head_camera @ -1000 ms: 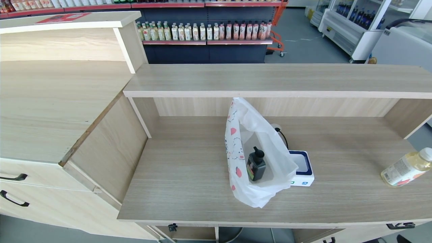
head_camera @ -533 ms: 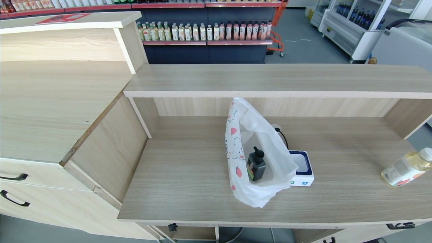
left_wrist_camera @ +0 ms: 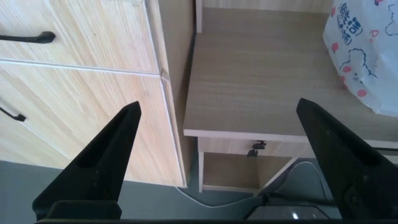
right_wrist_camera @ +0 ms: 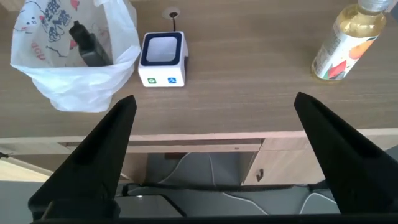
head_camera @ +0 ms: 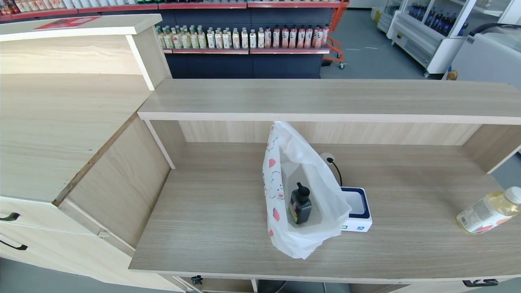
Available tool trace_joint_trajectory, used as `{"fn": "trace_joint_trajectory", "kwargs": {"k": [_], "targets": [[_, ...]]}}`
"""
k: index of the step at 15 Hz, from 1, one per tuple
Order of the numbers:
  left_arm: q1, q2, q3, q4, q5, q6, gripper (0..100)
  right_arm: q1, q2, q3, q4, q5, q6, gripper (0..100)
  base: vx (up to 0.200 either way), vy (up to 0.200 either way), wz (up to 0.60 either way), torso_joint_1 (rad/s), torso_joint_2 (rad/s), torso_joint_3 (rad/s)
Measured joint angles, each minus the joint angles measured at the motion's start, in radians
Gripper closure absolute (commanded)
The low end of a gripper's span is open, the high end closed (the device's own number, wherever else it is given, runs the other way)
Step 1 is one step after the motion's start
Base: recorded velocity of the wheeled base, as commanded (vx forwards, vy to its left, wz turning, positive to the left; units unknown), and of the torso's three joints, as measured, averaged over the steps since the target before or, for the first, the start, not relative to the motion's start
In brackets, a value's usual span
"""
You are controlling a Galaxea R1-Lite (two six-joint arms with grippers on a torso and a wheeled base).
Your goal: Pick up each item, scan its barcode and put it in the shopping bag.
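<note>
Camera shifted, bottle beyond right end effector

One shopping bag; one dark pump bottle inside it; one pale yellow drink bottle out on the counter, so two bottles among the goods; one white scanner box with one black cable; two black drawer handles on the cabinet to the left; two grippers, one left gripper and one right gripper, each with two dark fingers.
</note>
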State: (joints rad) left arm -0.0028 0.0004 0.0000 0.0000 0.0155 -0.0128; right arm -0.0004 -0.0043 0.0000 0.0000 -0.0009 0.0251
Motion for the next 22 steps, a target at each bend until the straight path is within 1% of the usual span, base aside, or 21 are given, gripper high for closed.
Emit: {"fn": "trace_joint_trajectory", "kwargs": {"k": [4,9,10,15,17,19,22], "targets": [[-0.002,0.000,0.000,0.000,0.001,0.005,0,0.000,0.000,0.000,0.001,-0.001,0.000,0,0.000,-0.200,0.00,0.000,0.00,0.000],[-0.002,0.000,0.000,0.000,0.001,-0.007,0,0.000,0.000,0.000,0.001,0.000,0.000,0,0.000,-0.200,0.00,0.002,0.00,0.002],[-0.002,0.000,0.000,0.000,0.002,-0.014,0,0.000,0.000,0.000,0.001,-0.001,0.000,0,0.000,-0.200,0.00,0.007,0.00,0.002],[-0.002,0.000,0.000,-0.001,0.002,-0.018,0,0.000,0.000,0.000,0.002,-0.001,0.000,0,0.000,-0.200,0.00,0.004,0.00,0.003],[-0.002,0.000,0.000,0.000,0.001,-0.009,0,0.000,0.001,0.000,0.002,-0.001,-0.002,0,0.000,-0.200,0.00,0.002,0.00,0.002],[-0.002,0.000,0.000,0.000,0.001,0.026,0,0.000,0.001,0.000,0.002,-0.001,-0.001,0,0.000,-0.200,0.00,0.002,0.00,0.002],[-0.002,0.000,0.000,0.000,0.001,0.019,0,-0.001,0.001,0.000,0.002,-0.001,0.000,0,-0.200,-0.200,0.00,0.004,0.01,0.001]]}}
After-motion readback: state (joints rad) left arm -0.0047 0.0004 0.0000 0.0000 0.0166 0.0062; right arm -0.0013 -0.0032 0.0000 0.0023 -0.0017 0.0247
